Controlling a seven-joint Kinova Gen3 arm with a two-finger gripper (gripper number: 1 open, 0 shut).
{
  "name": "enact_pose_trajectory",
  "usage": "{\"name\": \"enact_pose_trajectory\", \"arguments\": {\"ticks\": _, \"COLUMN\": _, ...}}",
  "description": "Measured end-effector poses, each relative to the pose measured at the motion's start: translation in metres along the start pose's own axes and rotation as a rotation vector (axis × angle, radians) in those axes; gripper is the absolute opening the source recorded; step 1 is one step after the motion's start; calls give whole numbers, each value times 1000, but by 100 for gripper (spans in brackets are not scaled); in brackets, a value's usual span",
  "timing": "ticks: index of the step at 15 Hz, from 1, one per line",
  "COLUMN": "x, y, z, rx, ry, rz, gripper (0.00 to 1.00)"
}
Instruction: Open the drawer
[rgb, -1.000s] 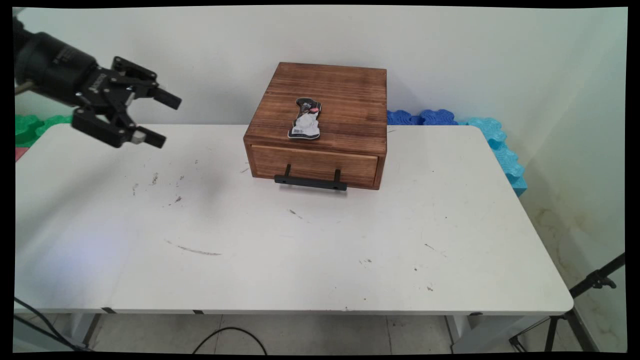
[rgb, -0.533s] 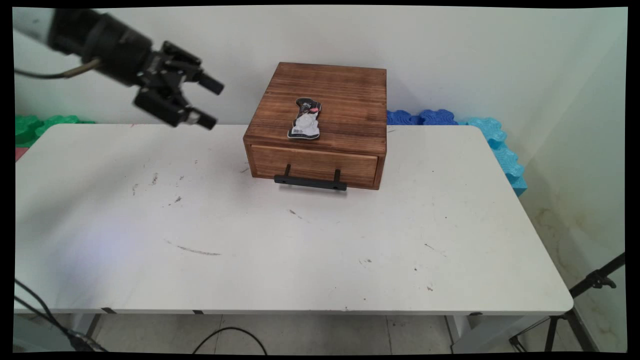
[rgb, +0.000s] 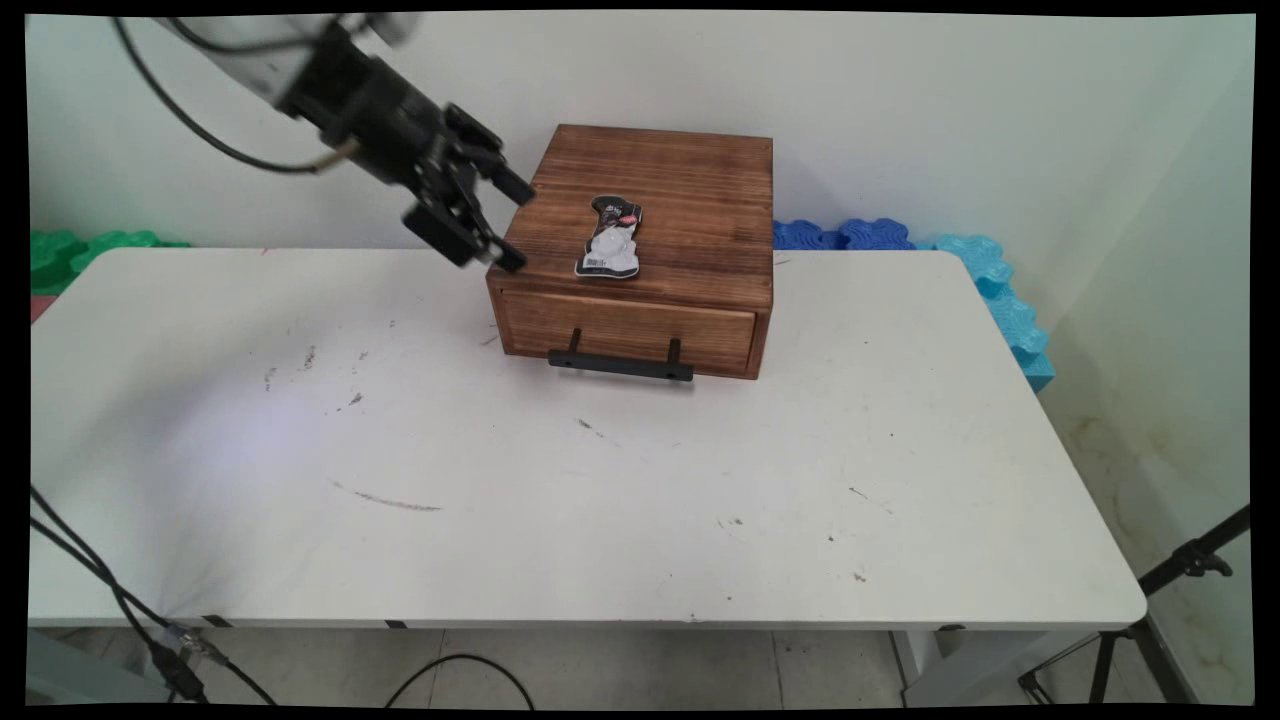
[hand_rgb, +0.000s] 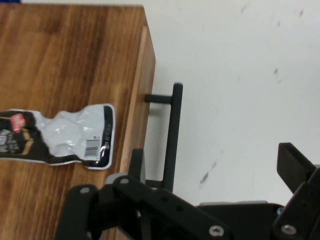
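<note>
My hand (rgb: 508, 226) hangs by the wooden box's (rgb: 640, 250) left front corner; the box and its black handle (rgb: 620, 365) don't block me, and the desk (rgb: 500, 480) lies bare.

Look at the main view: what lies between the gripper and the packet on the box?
Nothing. Only bare wood of the box top lies between the open gripper and the packet. The main view shows this.

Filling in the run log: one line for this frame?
gripper: open, empty, above box's left front corner | wooden drawer box: drawer shut, black handle | crumpled pouch: lying on box top | table
</note>
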Motion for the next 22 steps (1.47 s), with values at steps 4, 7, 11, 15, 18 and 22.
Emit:
{"name": "enact_pose_trajectory", "arguments": {"ticks": 4, "x": -2, "y": -1, "z": 53, "rx": -34, "ry": -76, "rz": 77, "gripper": 100}}
{"name": "enact_pose_trajectory", "arguments": {"ticks": 7, "x": -5, "y": 1, "z": 87, "rx": -52, "ry": -117, "rz": 109, "gripper": 100}}
{"name": "enact_pose_trajectory", "arguments": {"ticks": 11, "x": -10, "y": 0, "z": 135, "rx": -55, "ry": -160, "rz": 145, "gripper": 100}}
{"name": "enact_pose_trajectory", "arguments": {"ticks": 15, "x": -13, "y": 0, "z": 176, "rx": -46, "ry": -190, "rz": 150, "gripper": 100}}
{"name": "enact_pose_trajectory", "arguments": {"ticks": 18, "x": -15, "y": 1, "z": 203, "rx": -46, "ry": -206, "rz": 131, "gripper": 100}}
{"name": "enact_pose_trajectory", "arguments": {"ticks": 22, "x": -16, "y": 1, "z": 229, "rx": -42, "ry": -220, "rz": 100, "gripper": 100}}
